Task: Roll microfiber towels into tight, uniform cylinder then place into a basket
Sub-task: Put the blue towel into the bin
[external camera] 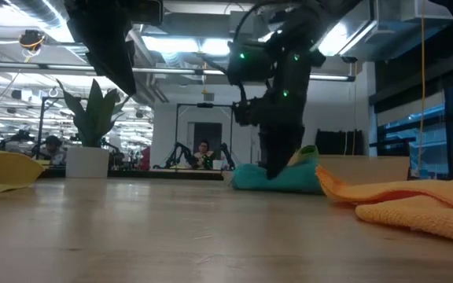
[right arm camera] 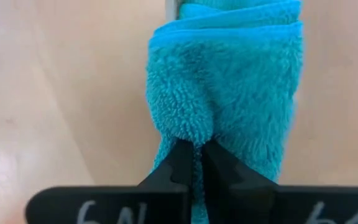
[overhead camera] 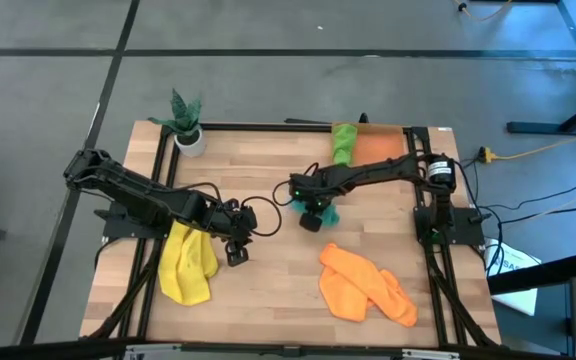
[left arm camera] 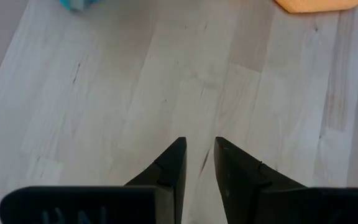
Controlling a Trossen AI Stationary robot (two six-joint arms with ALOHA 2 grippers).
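The right gripper [overhead camera: 313,213] is at the centre of the high view, its fingers pressed together on a fold of the teal towel [right arm camera: 229,93]. The right wrist view shows the pile bunched between the fingertips [right arm camera: 180,163], with the rolled or folded body of the cloth running away ahead of them. The step in hand looks like lifting this towel for the basket [overhead camera: 380,147], at the upper right of the table in the high view, where the green towel [overhead camera: 342,141] already lies at its left end. To do it well, the pinch should take several layers, not only the outer flap, or the roll may unwind as it rises; a slow, level lift would help.

The left gripper [overhead camera: 236,247] waits left of centre, fingers a little apart and empty, just right of the yellow towel [overhead camera: 186,264]. The orange towel [overhead camera: 366,285] lies unrolled at lower right.
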